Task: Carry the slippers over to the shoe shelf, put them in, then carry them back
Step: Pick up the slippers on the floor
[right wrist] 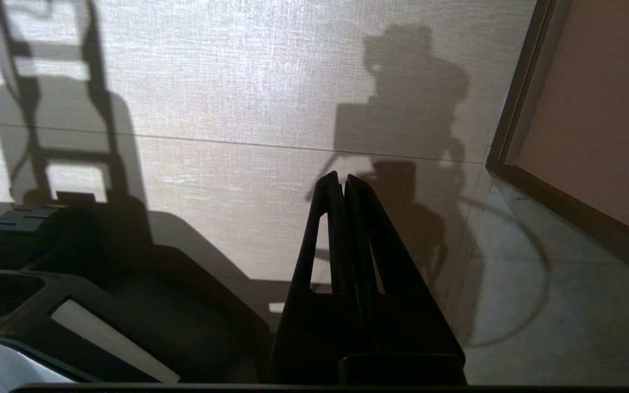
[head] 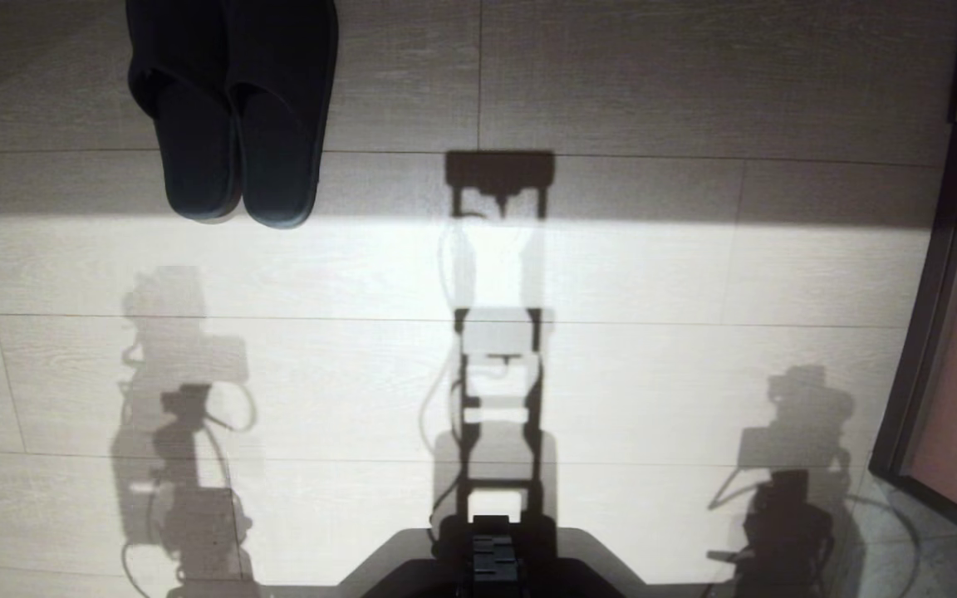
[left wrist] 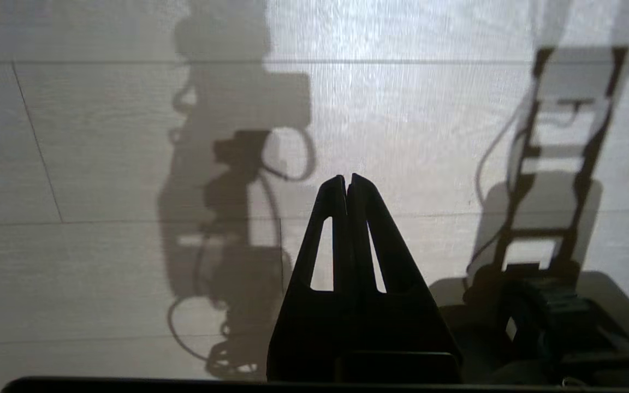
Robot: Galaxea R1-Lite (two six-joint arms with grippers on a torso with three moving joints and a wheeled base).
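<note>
The 2 slippers [head: 233,108] lie side by side on the floor [head: 653,83], well ahead of the left gripper [left wrist: 347,180], heels toward it, long axis pointing away. Its fingers are pressed together, empty. The right gripper [right wrist: 342,180], likewise closed, sits farther off.

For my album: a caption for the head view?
Dark slippers wait side by side on the pale floor, crossed by the robot's shadow.

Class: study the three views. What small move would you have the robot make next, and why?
Probably reach the left claw forward toward the slippers. They lie side by side on the floor, ahead on the robot's left. Both claws are shut and empty, the right claw over bare floor, so nothing is grasped yet.
</note>
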